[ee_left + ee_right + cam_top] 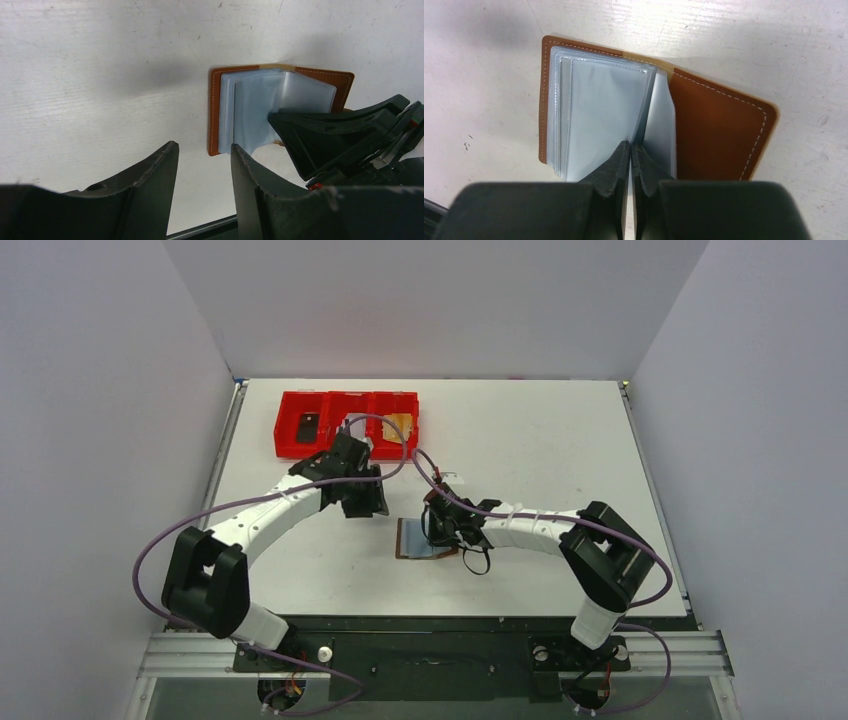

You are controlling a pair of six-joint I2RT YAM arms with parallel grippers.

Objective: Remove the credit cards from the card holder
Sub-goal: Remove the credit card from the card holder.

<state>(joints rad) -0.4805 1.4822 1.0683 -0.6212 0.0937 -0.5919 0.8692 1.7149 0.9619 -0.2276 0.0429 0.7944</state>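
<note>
2 tray (345,397) cards (307,427) top-only | R fingers (621,160) pinch holder (719,130) sleeve (604,110)

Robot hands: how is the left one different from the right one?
The left hand is open and empty; the right hand is shut, pinching a clear sleeve of the card holder. The left hand hovers beside it; the right hand reaches over it. Both are black.
</note>
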